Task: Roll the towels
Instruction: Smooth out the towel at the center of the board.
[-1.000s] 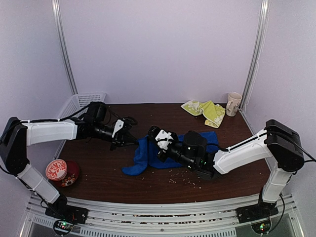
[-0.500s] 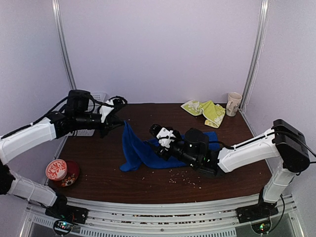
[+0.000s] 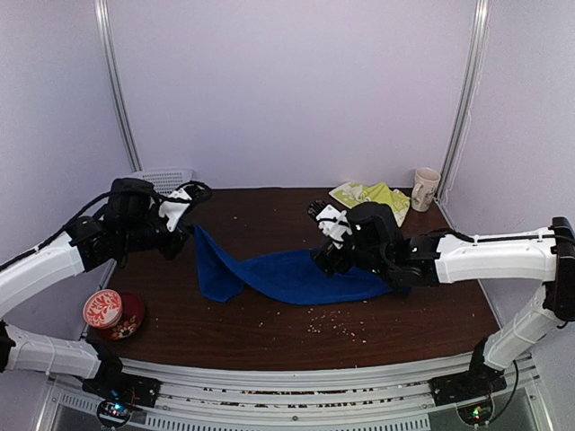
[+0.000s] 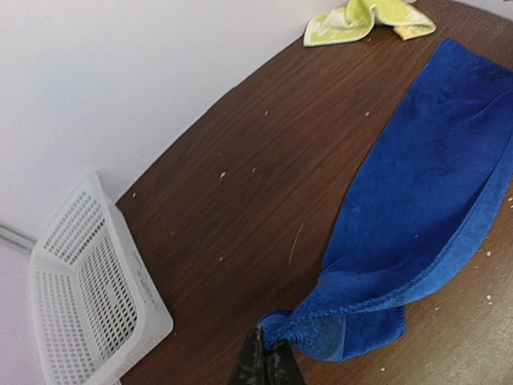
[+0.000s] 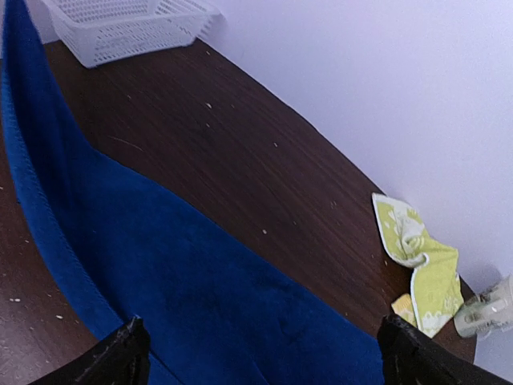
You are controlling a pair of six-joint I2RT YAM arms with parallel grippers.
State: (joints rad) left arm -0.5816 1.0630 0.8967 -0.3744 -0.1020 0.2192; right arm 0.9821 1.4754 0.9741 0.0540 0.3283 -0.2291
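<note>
Right gripper (image 5: 268, 361): fingertips low in frame, left and right, spread wide above blue towel (image 5: 184, 273). Towel runs from left edge to bottom centre. White basket (image 5: 120, 24) upper left. Crumpled yellow-green towel (image 5: 421, 265) right, cup (image 5: 489, 313) just beside. Brown table (image 5: 240, 152), scattered crumbs.

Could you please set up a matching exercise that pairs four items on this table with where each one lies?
Things:
1. blue towel
2. green towel
3. basket
4. bowl

Places:
A. near left edge
B. stretched across the middle
C. far left corner
D. far right, beside the mug

Pairs: 1-B, 2-D, 3-C, 4-A
</note>
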